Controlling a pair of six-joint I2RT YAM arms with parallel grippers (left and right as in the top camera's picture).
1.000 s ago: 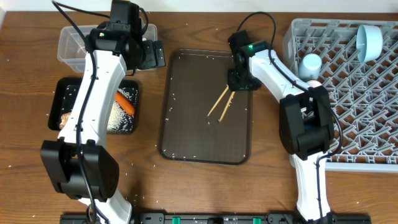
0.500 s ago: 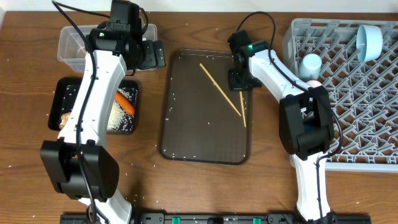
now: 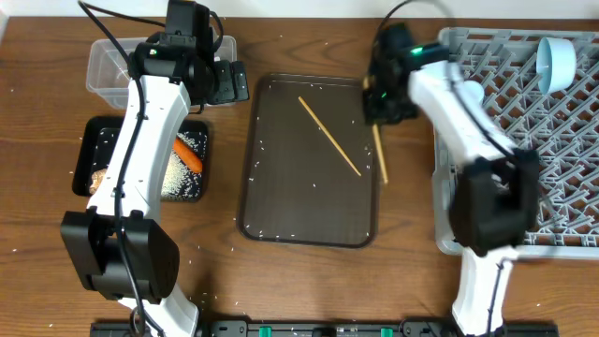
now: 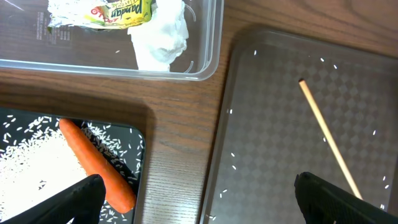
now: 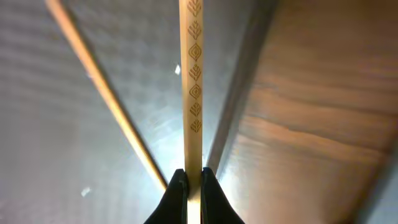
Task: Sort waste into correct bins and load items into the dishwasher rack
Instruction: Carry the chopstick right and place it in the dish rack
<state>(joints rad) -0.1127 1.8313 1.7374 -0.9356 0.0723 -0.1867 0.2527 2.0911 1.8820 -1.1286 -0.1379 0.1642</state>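
R claw [image 5: 193,179]: pinched narrow on one chopstick [image 5: 193,74], about a third of the way along; I can read the carved pattern down it.
Held chopstick: runs along the right rim of the serving tray [image 3: 281,206], btwn tray and rack [image 3: 562,168]; far end maybe touching the worktop [image 3: 412,234], can't tell from my views.
2nd chopstick [image 3: 329,136]: flat on serving tray, diagonal.
L claw [image 4: 199,196]: wide, nothing in it, just left of serving tray's top-left corner.
Tub [image 4: 208,37]: wrapper [image 4: 118,11] + tissue [image 4: 163,34] inside.
Black tray [image 4: 74,116]: carrot [image 4: 96,165] + rice [image 4: 25,155].
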